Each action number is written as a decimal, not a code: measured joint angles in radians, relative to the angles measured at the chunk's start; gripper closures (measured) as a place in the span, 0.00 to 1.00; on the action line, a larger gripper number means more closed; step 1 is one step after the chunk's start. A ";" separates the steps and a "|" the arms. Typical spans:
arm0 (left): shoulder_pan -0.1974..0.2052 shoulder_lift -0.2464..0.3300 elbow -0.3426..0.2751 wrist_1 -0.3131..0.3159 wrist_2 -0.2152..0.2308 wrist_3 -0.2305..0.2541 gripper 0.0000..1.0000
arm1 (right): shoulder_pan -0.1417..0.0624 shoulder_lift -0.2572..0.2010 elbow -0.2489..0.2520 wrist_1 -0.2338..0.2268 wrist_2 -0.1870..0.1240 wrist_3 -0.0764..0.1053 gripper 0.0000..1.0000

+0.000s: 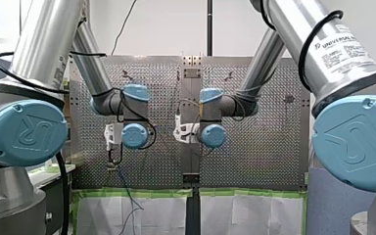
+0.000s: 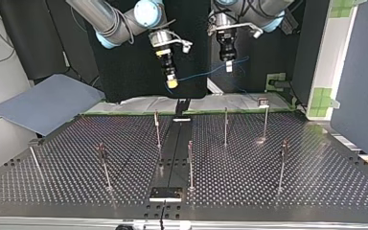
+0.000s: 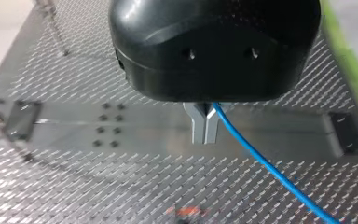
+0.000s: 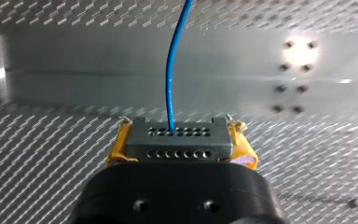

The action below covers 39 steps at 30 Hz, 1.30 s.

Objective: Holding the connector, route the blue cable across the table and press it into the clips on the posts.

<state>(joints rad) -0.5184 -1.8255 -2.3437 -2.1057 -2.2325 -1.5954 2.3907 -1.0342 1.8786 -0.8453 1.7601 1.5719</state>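
Two grippers are hanging above the perforated table, and you are looking at one blue cable strung between them.

Right gripper: its yellow pads are pinching the grey connector from both sides, so the connector is sitting between the fingers with its holed faces turned outward. Rows of small holes are showing on it. The cable is sitting in one hole of the row farther from the gripper body and running straight out ahead of the gripper. The other holes are reading dark, and you cannot tell what is in them.

Left gripper: black body, with metal fingers pressed together on the cable. The cable is coming out beside the fingertips and trailing off to one side under the gripper.

Between the two grippers the cable is sagging slightly. Thin posts are standing on the table below both grippers, well apart from the cable. Their clips are too small for you to make out.
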 joint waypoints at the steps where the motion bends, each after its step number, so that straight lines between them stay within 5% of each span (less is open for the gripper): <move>1: 0.002 0.009 0.006 -0.009 -0.010 -0.001 1.00 | 0.000 -0.009 -0.009 0.009 -0.009 0.000 1.00; 11: 0.026 0.104 0.027 -0.103 -0.104 -0.029 1.00 | 0.002 -0.089 -0.105 0.102 -0.105 0.005 1.00; 22: 0.066 0.202 0.050 -0.201 -0.192 -0.116 1.00 | 0.017 -0.027 -0.193 0.156 -0.159 0.008 1.00; 31: 0.101 0.287 0.071 -0.268 -0.157 -0.134 1.00 | 0.046 -0.008 -0.276 0.226 -0.159 0.008 1.00; 39: 0.133 0.304 0.101 -0.298 -0.128 -0.138 1.00 | 0.073 -0.007 -0.345 0.292 -0.156 0.011 1.00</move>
<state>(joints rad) -0.3858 -1.5212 -2.2423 -2.4039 -2.3602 -1.7331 2.4642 -1.0414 1.5340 -0.5536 1.6041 1.5826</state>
